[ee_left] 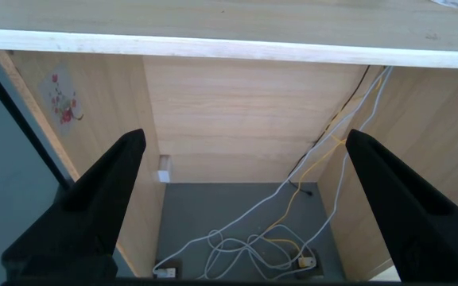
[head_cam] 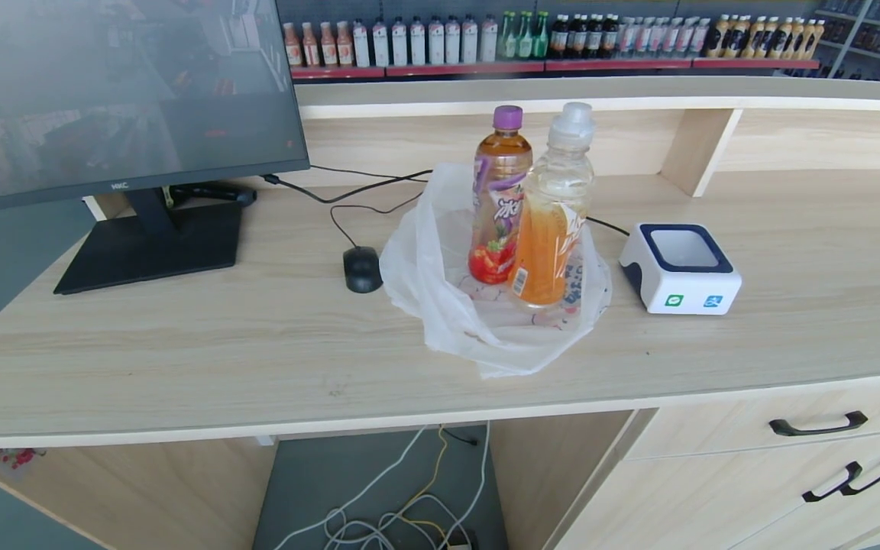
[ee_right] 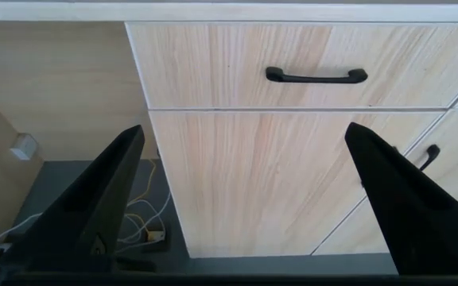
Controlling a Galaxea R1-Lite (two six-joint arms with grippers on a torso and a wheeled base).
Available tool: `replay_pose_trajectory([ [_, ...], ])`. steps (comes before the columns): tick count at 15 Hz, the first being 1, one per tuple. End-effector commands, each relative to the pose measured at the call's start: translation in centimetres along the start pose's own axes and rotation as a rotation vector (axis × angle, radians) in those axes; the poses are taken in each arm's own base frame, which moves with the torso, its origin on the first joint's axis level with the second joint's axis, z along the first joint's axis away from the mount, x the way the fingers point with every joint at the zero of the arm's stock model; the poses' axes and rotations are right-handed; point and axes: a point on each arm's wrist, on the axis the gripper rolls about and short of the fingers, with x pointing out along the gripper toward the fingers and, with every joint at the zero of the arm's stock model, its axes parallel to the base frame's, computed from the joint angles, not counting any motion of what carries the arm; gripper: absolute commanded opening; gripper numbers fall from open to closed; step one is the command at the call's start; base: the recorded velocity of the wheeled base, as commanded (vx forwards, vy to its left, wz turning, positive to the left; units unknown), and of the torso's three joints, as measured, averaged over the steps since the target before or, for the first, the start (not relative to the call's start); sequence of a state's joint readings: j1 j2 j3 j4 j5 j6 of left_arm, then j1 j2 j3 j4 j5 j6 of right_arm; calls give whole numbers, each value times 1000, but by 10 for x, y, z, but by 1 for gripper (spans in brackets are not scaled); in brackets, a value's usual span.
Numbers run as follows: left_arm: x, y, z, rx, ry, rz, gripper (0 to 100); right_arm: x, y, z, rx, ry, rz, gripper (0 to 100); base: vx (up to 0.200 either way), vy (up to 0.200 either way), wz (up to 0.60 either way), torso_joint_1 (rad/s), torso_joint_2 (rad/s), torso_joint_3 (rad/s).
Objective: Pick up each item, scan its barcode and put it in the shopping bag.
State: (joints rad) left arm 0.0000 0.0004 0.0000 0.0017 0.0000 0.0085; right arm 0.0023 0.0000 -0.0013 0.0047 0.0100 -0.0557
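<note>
— Where are the items?

— Both are in the bag [head_cam: 418, 263]. The purple-cap bottle [head_cam: 503, 191] and the clear-cap bottle [head_cam: 556, 221] stand upright in its middle, touching, with the clear-cap one nearer the robot. The plastic lies slumped wide around them. I judge them bagged, though the thin film makes it hard to say whether its sides rise round them at the back.

— And the scanner?

— The scanner [head_cam: 681, 267] sits just right of the bag, window up. It is close enough that an item can pass over it and drop straight in. A mouse [head_cam: 362, 269] lies just left of the bag, and a monitor [head_cam: 119, 92] stands farther left.

— What are the arms holding?

— Nothing. The left gripper [ee_left: 245, 214] hangs below the counter [head_cam: 180, 344], well beneath the bag, jaws spread wide, facing the cables [ee_left: 253, 238] in the knee space. The right gripper [ee_right: 245, 214] is likewise low, jaws parted and empty, facing a drawer [ee_right: 293, 67].

— Why so low?

— Likely parked clear of the worktop. With both bottles in the bag, the task looks finished.
</note>
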Motion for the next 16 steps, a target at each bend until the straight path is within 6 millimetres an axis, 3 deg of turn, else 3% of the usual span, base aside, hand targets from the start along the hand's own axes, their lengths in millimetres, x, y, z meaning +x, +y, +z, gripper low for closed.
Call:
replay_pose_trajectory([
  [1, 0, 0, 0, 1, -1, 0, 100, 0, 0, 0, -1, 0, 1, 100, 0, 0, 0, 0, 0, 0],
  [11, 0, 0, 0, 1, -1, 0, 100, 0, 0, 0, -1, 0, 1, 100, 0, 0, 0, 0, 0, 0],
  [16, 0, 0, 0, 2, -1, 0, 100, 0, 0, 0, -1, 0, 1, 100, 0, -200, 0, 0, 1, 0],
])
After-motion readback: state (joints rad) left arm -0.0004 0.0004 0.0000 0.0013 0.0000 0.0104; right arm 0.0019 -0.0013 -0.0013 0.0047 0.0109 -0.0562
